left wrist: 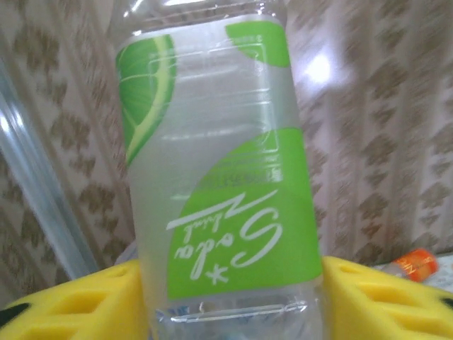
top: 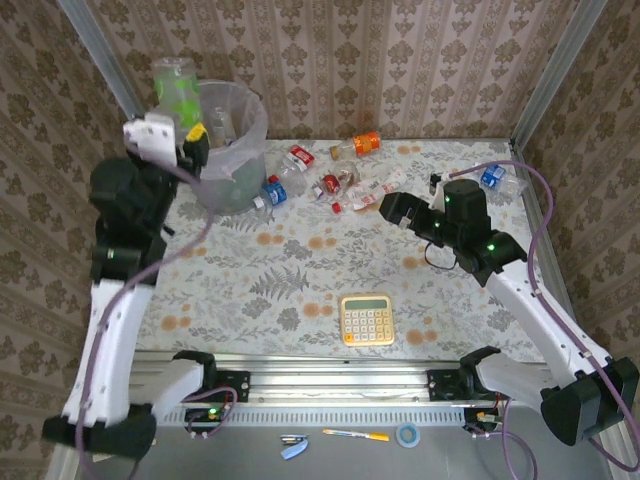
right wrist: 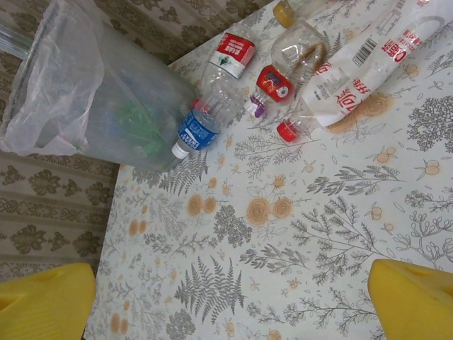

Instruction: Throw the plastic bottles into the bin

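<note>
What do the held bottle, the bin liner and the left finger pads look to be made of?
Green-labelled bottle: clear glossy plastic, by its see-through wall and bright highlights; printed film label.
Bin liner: translucent whitish plastic film, crinkled and creased.
Finger pads: matte yellow, probably moulded plastic or foam; cannot tell which.

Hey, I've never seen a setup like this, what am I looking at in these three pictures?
It is a robot: two arms bolted at the near edge of a flower-patterned table. One picture looks down from above and behind them; the other two come from a camera on each wrist, so the yellow shapes are its own fingers. The left hand grips a green-labelled bottle, raised by the lined bin. The right hand is open and empty, facing crushed bottles lying beside the bin. A yellow calculator lies nearer the arms.
</note>
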{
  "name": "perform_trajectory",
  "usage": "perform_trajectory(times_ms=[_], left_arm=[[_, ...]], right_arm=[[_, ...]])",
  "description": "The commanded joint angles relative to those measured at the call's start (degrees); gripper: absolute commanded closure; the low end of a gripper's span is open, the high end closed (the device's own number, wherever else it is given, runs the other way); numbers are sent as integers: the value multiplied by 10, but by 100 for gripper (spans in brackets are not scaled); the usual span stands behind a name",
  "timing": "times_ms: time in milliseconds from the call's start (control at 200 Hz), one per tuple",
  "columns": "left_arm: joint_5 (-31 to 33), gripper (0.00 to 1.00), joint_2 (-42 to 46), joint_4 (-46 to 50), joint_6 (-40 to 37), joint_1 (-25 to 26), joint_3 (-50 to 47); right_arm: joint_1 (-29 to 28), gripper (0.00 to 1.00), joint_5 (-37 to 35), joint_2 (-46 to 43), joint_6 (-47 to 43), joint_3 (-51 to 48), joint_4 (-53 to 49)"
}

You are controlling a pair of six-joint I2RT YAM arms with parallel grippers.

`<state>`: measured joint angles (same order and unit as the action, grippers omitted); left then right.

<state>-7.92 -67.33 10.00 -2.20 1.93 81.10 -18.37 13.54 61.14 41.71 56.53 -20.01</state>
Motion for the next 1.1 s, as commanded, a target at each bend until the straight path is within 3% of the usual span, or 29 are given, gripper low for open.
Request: perform_trajectory(times_ms=[0, 35, 170, 365, 680, 1095], left_arm=[[-103, 6, -69, 55, 85, -48, 66], [-111, 0, -82, 71, 92, -52, 89], [-102, 0, -53, 51, 107, -52, 95], [-116, 0, 10, 100, 109, -55, 124], [-184, 0, 137, 150, 152, -54, 76], [-208, 0, 260, 247, 143, -53, -1]], right_arm=[[3, 0, 11, -4, -14, 13, -18], [3, 0, 12, -5, -15, 11, -19], [3, 0, 15, -5, -9, -12, -8], [3, 0, 20, 38, 6, -33, 9], [12, 0, 3, 219, 24, 21, 2], [15, 1, -32, 394, 57, 133, 26]])
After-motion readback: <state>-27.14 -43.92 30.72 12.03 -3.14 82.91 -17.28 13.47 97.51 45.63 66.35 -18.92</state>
